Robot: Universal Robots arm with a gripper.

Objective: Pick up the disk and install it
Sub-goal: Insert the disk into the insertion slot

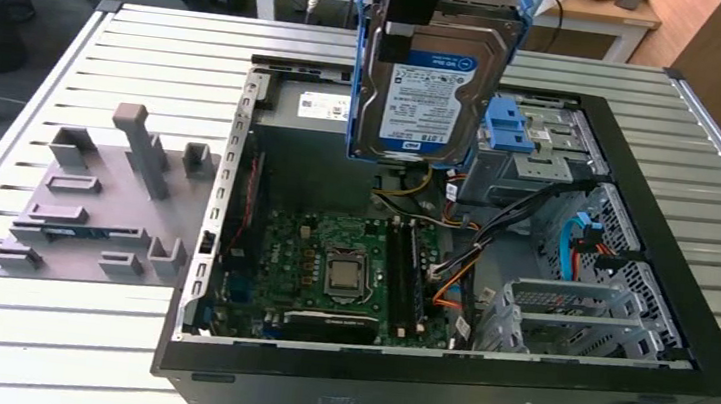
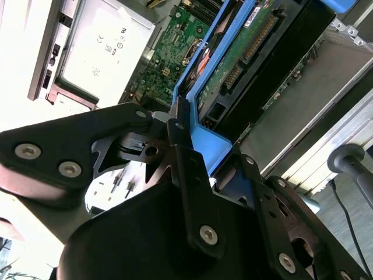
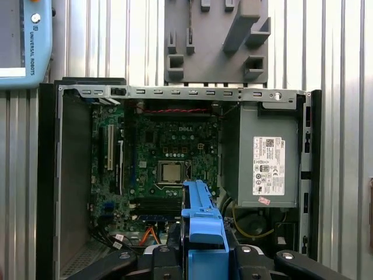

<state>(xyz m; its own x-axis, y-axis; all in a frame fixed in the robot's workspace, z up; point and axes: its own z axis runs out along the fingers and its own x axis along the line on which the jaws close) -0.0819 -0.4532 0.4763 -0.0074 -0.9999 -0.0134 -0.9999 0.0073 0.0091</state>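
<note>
Slatted metal table (image 1: 76, 353) carries open PC case (image 1: 448, 397); inside we see motherboard (image 1: 341, 260), power supply (image 3: 265, 169), drive cage (image 1: 544, 141). Gripper (image 1: 404, 16) clamped on disk (image 1: 426, 93) by blue frame, disk upright in air above case.

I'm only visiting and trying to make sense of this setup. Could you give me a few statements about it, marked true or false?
1. The end effector grips the disk by its blue frame. True.
2. The disk lies flat inside the computer case. False: it hangs on edge above the open case.
3. The grey fixture plate sits at the exterior view's right of the case. False: it sits at that view's left.
4. The motherboard lies exposed inside the case. True.
</note>
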